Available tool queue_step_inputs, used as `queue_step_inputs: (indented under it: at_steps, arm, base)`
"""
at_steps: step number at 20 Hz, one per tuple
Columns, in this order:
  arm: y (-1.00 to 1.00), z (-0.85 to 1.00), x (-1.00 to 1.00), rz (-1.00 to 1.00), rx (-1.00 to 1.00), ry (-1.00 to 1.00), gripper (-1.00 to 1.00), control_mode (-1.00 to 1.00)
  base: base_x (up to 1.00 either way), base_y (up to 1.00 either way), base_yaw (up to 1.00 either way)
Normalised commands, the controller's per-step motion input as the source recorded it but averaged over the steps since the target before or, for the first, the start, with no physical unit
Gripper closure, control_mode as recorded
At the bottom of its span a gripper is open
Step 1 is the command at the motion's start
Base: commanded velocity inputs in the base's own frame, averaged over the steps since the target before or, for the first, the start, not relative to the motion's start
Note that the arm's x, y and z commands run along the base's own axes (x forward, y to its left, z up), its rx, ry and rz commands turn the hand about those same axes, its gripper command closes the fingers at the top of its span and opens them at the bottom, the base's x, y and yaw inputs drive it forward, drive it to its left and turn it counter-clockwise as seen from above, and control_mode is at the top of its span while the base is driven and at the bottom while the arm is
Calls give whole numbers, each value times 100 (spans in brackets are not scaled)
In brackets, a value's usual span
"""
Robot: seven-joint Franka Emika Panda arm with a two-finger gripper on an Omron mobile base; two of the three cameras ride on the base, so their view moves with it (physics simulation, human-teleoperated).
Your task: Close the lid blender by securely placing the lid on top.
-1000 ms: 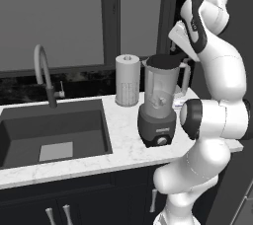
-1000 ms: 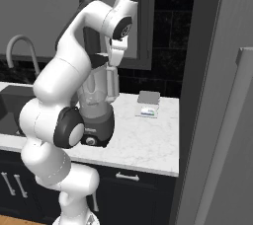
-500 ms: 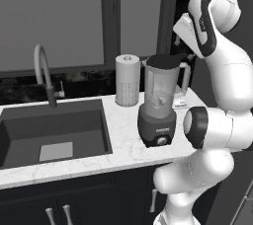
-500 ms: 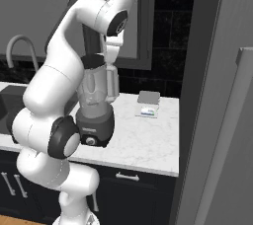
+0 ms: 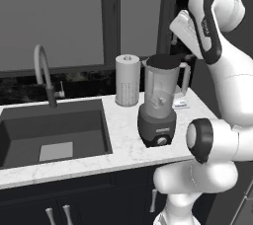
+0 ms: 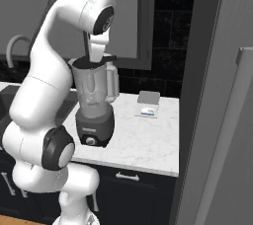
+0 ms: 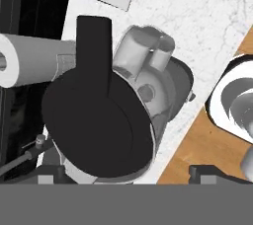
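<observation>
The blender stands on the marble counter, a clear jar with a side handle on a dark grey base. The black round lid lies on the jar's mouth and covers it; it also shows as a dark cap. My gripper hangs just above the lid, looking straight down on it. It is open, its two tips spread wide with nothing between them. A black tab runs off the lid's edge.
A white ribbed roll stands just left of the blender, with a dark sink and faucet further left. A small flat scale lies behind and to the right. A tall grey cabinet closes the right side.
The upper arm has swung back and down and the hand has lifted a little above the jar. The lid stays on the jar's mouth. The blender has not moved.
</observation>
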Motion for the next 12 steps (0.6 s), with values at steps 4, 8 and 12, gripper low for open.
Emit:
queue_step_inputs:
  at_steps: [4, 8, 12]
  arm:
    - [71, -21, -66, 0, -8, -9, -100, -100]
    - [58, -10, -70, 0, -11, -18, -100, -100]
    - [50, -4, -68, 0, -13, -21, -100, -100]
  base:
    - [0, 0, 0]
    - [0, 0, 0]
    - [0, 0, 0]
